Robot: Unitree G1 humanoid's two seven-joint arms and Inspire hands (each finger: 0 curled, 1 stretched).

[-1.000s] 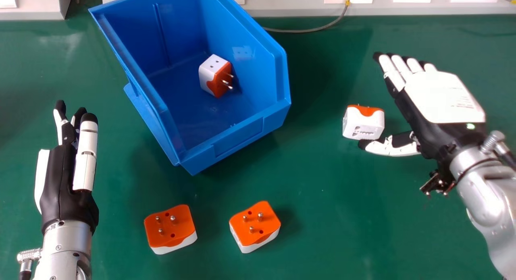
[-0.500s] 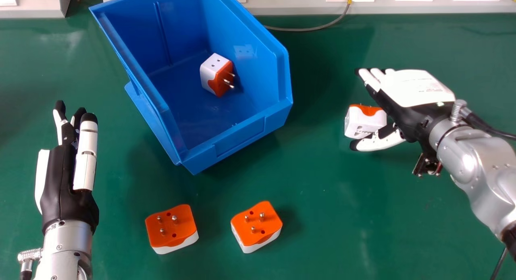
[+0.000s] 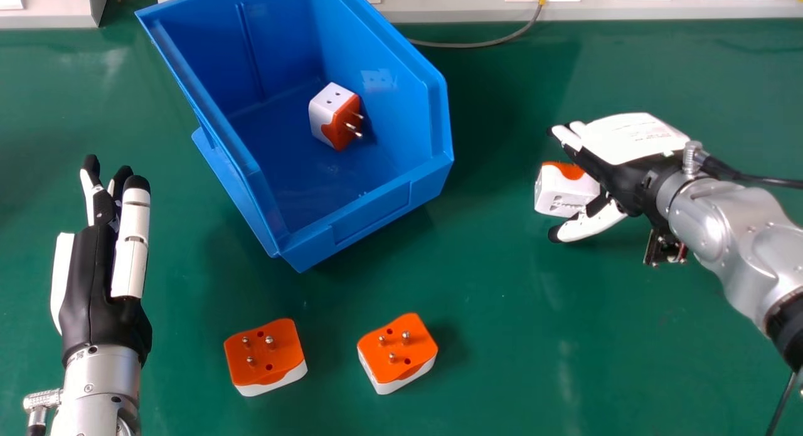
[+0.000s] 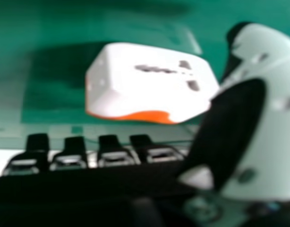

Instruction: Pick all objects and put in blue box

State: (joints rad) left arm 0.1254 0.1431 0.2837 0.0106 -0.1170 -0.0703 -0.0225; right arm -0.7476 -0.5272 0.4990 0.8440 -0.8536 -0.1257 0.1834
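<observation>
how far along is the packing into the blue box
One adapter already lies in the blue box. Nothing looks gripped yet: the right robot hand is open around a second adapter. Two more, prongs up on the table, are left.

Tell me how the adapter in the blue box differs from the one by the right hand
The boxed adapter sits inside the blue box; the other adapter is on the table. The boxed adapter's orange side faces the head view's right; the other adapter's faces away from the robot. Both are white and orange.
</observation>
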